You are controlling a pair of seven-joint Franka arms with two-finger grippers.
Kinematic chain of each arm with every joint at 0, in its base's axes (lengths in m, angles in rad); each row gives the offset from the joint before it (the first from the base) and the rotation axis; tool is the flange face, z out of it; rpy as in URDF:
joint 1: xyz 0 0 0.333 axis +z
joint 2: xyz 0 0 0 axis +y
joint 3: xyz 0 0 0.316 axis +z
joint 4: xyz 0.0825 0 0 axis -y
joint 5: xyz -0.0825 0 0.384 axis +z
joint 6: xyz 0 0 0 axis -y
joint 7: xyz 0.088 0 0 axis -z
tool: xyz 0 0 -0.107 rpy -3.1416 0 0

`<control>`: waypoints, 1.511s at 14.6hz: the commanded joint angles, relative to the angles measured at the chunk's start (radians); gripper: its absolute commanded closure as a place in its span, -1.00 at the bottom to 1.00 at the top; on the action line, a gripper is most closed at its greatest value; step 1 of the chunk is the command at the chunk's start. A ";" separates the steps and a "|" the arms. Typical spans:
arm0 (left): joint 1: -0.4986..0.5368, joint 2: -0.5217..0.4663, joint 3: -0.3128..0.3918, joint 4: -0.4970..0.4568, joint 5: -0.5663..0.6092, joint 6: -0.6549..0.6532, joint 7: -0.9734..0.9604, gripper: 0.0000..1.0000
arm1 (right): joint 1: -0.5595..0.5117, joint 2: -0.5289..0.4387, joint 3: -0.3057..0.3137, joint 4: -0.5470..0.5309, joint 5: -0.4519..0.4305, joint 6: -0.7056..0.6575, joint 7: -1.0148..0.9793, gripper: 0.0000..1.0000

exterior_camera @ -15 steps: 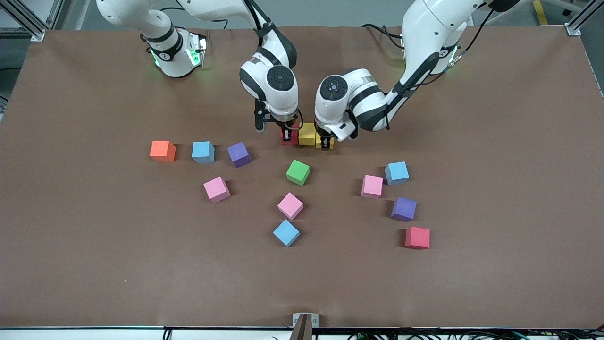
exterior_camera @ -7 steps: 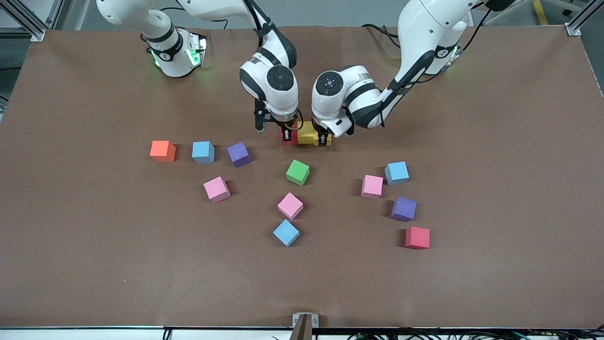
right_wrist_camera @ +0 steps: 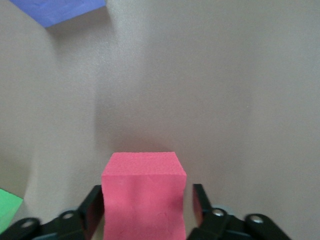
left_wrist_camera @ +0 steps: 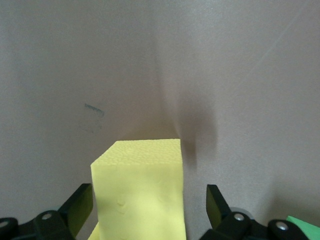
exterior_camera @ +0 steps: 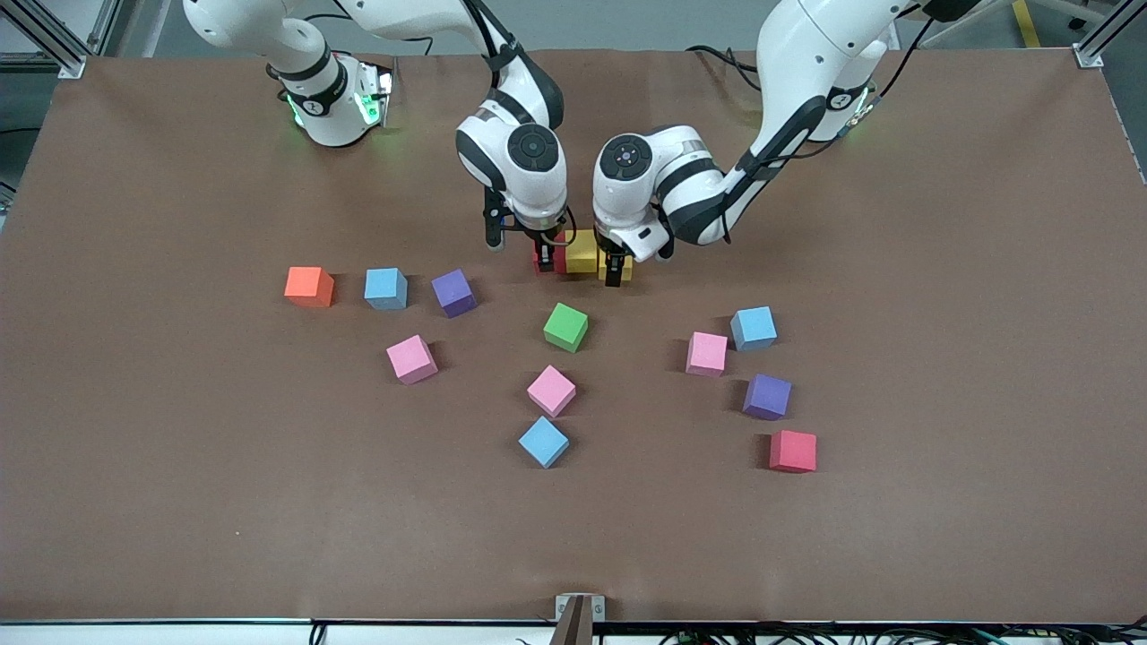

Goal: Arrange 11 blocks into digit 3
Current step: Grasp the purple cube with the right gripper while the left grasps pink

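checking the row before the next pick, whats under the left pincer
A yellow block sits on the brown table between the left pincer's open fingers, gaps showing both sides. Its base is hidden.

We look down on a wide counter [exterior_camera: 179,502] covered with a matte brown sheet that shows faint creases and soft shadows under even overhead light. Aluminium frame posts [exterior_camera: 54,40] stand at its corners along the top of the front view, with grey floor [exterior_camera: 627,22] past the edge and a strip of yellow floor tape [exterior_camera: 1026,22] near one post. A small metal bracket [exterior_camera: 579,609] sits at the nearest edge, above a white rail [exterior_camera: 161,632] and a tangle of cables [exterior_camera: 806,634].
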 commanded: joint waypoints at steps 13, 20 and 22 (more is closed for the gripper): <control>0.364 -0.069 -0.279 0.141 0.010 -0.294 0.166 -1.00 | -0.121 -0.192 -0.014 -0.019 0.003 -0.218 -0.243 -1.00; 0.526 -0.003 -0.236 0.269 0.024 -0.335 0.463 -1.00 | -0.371 -0.221 -0.014 -0.112 -0.026 -0.191 -0.714 -1.00; 0.525 0.010 -0.181 0.269 0.028 -0.339 0.507 -1.00 | -0.393 -0.241 -0.012 -0.202 -0.025 -0.068 -0.835 -1.00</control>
